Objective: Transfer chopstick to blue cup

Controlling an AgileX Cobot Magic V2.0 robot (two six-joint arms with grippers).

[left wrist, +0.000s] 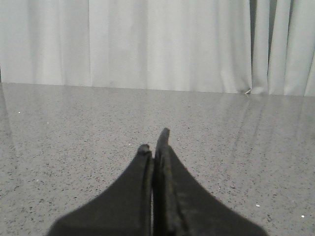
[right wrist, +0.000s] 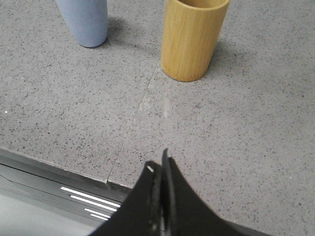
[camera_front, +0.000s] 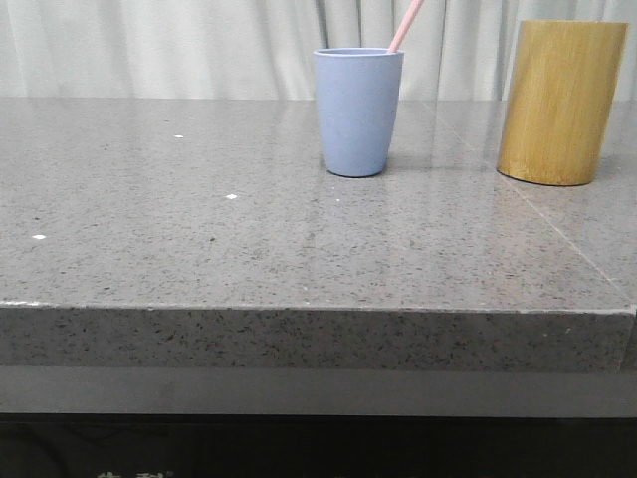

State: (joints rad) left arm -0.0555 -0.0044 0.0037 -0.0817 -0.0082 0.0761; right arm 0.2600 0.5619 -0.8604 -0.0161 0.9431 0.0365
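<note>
Already the pale pink chopstick stands in the blue cup, leaning right over the rim on the grey stone table; the transfer looks complete, with nothing evidently left. Thin and straight, the stick rises well above the matte, tapering tumbler, which sits near the taller bamboo holder. Left gripper and right gripper both have their fingers pressed together, holding nothing.
</note>
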